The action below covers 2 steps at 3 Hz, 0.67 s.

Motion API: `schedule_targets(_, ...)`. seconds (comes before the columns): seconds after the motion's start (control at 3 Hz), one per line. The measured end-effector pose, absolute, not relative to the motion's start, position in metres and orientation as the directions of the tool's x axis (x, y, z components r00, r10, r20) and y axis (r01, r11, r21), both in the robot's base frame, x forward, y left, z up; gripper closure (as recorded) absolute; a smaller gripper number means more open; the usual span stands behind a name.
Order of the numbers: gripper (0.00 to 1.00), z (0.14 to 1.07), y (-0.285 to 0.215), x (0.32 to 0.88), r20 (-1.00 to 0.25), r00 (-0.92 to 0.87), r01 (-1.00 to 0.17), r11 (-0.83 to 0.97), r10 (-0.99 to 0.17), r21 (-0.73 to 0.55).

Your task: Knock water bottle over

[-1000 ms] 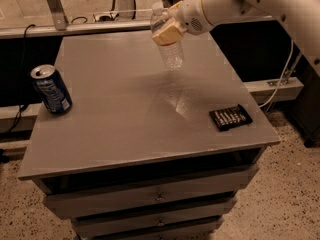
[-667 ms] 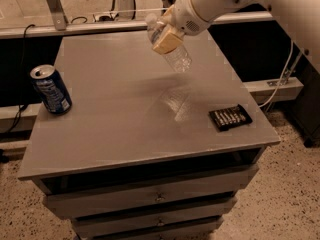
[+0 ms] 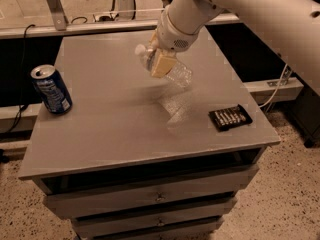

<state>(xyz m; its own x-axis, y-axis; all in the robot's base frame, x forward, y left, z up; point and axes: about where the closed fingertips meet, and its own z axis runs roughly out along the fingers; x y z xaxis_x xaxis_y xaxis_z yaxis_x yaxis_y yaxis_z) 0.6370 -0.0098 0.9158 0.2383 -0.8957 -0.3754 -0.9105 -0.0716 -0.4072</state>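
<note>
Fingers (image 3: pixel 162 64) are clamped round the tilted water bottle (image 3: pixel 179 75) over the back of the desk (image 3: pixel 100 129); if it's dropped carelessly, it could get rolled off the edge.

Arm (image 3: pixel 260 14): thick white cylindrical casing, smooth, perforated patch at the wrist. Claw (image 3: pixel 162 64): tan, above the counter's (image 3: pixel 110 129) far middle.

Clear water bottle (image 3: pixel 178 75), steeply tilted, pincer (image 3: pixel 162 63) at its middle
</note>
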Motion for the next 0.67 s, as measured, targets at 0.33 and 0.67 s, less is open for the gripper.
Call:
schedule_targets(0.33,0.82,0.894,0.006,0.615,-0.342,0.301,-0.919,-0.175,-0.89,-0.353)
schedule_targets(0.67,0.59,0.88,0.018,0.598,-0.321,0.35,-0.916,-0.249,-0.88,-0.315)
